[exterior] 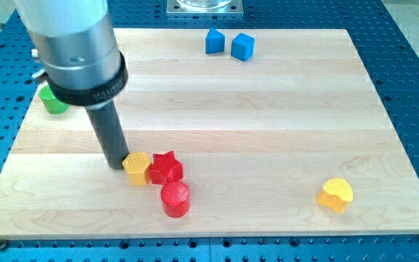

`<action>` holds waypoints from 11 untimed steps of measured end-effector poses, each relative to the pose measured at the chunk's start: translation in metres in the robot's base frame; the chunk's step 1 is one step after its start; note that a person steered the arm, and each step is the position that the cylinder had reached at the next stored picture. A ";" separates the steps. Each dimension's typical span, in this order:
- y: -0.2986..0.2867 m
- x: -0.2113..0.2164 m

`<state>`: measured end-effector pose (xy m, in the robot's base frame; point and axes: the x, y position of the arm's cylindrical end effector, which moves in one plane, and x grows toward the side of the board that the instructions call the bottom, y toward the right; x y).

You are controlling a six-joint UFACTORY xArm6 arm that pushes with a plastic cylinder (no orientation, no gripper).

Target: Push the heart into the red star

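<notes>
The yellow heart (336,194) lies near the view's bottom right, far from the other blocks. The red star (166,167) lies at the lower middle-left of the board. A yellow hexagon-like block (137,167) touches the star's left side, and a red cylinder (175,199) touches the star from below. My tip (116,164) rests on the board just left of the yellow hexagon-like block, touching or nearly touching it. The tip is far to the left of the heart.
Two blue blocks (214,41) (243,46) sit near the board's top edge. A green block (53,100) sits at the left edge, partly hidden behind the arm's grey body (75,44). The wooden board (268,124) lies on a blue perforated table.
</notes>
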<state>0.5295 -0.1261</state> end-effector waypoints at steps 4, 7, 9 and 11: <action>0.260 -0.115; 0.405 -0.011; 0.359 0.019; 0.313 0.052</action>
<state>0.5814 0.1866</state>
